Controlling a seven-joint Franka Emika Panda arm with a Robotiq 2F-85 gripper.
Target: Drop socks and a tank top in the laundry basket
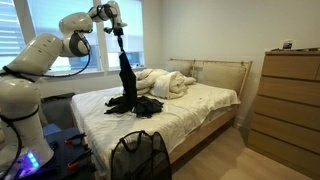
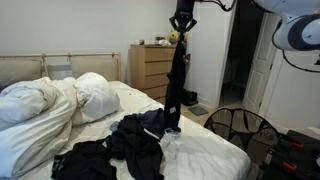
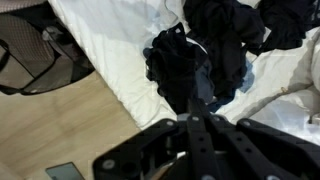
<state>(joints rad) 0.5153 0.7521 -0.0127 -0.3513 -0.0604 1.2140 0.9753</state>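
Me: my claw (image 1: 118, 33) pinches tight on a long black cloth top (image 1: 125, 72) (it hangs straight down) | black mesh round basket (image 1: 138, 152): low down, off to my side, by the white bed (image 1: 205, 100)

I'm in a home bedroom: a bed (image 1: 200, 105) with white sheets and a rumpled duvet (image 1: 165, 82), a wooden dresser (image 1: 290, 95) by the wall, a window (image 1: 60, 30), and a laundry basket (image 1: 140, 157) on the wood floor (image 3: 70, 120).

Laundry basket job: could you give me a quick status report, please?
Gripper shut on black garment, raised high over bed. Laundry basket on floor at bed's foot, garment not in yet. More dark clothes on bed; nothing blocking basket.
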